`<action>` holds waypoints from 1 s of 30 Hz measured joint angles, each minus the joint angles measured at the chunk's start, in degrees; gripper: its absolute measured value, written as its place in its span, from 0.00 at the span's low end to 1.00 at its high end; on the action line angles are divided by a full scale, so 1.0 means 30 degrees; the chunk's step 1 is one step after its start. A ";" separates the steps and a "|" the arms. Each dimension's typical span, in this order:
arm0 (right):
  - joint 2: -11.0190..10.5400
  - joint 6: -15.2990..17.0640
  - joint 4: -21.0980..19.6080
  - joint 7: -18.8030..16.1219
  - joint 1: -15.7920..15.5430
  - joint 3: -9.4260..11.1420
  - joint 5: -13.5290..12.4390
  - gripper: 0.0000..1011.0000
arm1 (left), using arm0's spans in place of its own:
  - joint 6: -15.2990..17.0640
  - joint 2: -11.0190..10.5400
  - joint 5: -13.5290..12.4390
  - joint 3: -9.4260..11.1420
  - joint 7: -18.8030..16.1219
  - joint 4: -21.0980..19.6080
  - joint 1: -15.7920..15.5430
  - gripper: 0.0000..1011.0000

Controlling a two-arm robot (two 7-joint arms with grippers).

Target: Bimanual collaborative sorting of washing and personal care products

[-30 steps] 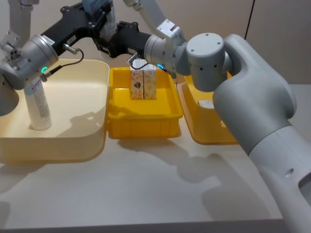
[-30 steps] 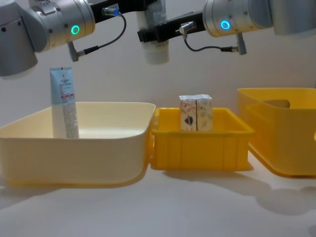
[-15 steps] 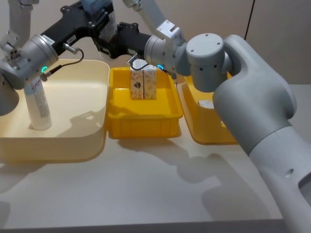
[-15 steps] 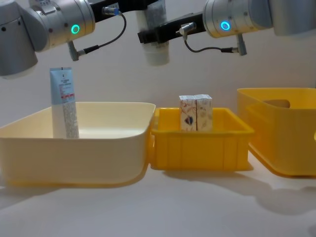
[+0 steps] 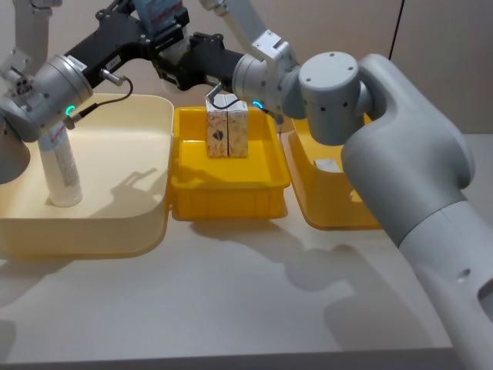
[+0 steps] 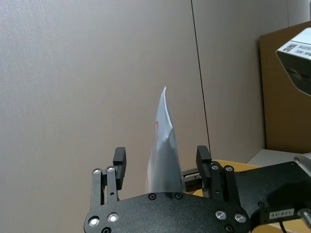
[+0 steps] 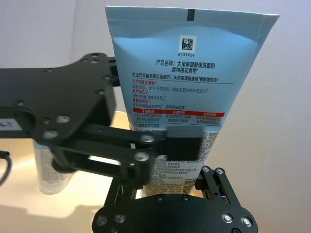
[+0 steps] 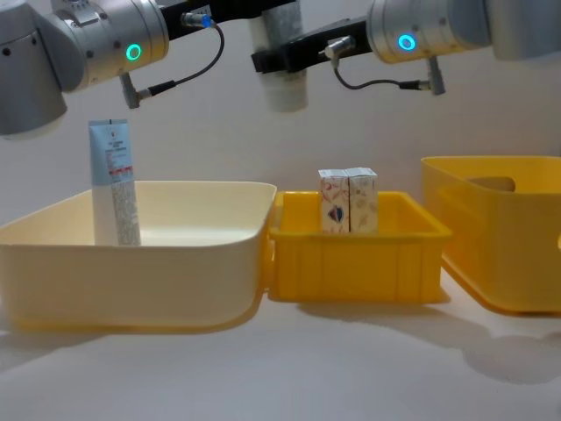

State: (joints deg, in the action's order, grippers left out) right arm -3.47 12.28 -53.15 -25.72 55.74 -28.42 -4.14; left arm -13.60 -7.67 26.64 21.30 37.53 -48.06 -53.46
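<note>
A pale blue-and-white squeeze tube (image 8: 285,53) hangs high above the tubs, crimped end up, its printed face showing in the right wrist view (image 7: 180,73). My right gripper (image 8: 280,61) reaches in from the right and is shut on its lower body (image 7: 167,189). My left gripper (image 6: 161,158) comes from the left and is open, its fingers (image 7: 184,136) either side of the tube (image 6: 163,141) with small gaps. A second tube (image 5: 60,166) stands upright in the cream tub (image 5: 115,223). Two white cartons (image 5: 227,131) with orange-red patterns stand side by side in the yellow tray (image 5: 227,196).
A deeper yellow bin (image 8: 500,254) stands at the right, partly behind my right arm in the head view. The three containers sit side by side at the back of the table. Bare tabletop (image 5: 231,293) lies in front of them.
The held tube and my right gripper have shifted slightly up and to the right. The left arm has barely moved.
</note>
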 joint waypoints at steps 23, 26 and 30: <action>-0.2642 0.2377 -0.3295 0.2346 -0.1370 0.1749 0.0861 0.54 | 0.0006 -0.0001 -0.0006 -0.0001 -0.0004 0.0009 -0.0001 0.99; -0.2906 0.2872 -0.3575 0.2708 -0.1448 0.1985 0.1026 0.54 | 0.0006 0.0001 -0.0006 -0.0001 -0.0004 0.0008 0.0000 0.99; -0.3192 0.3627 -0.3768 0.3157 -0.1465 0.2277 0.1252 0.54 | 0.0006 0.0000 -0.0006 0.0000 -0.0004 0.0008 -0.0001 0.99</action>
State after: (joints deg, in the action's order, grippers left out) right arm -13.05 23.17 -64.45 -16.25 51.34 -21.59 -0.38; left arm -13.59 -7.67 26.62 21.30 37.52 -48.04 -53.46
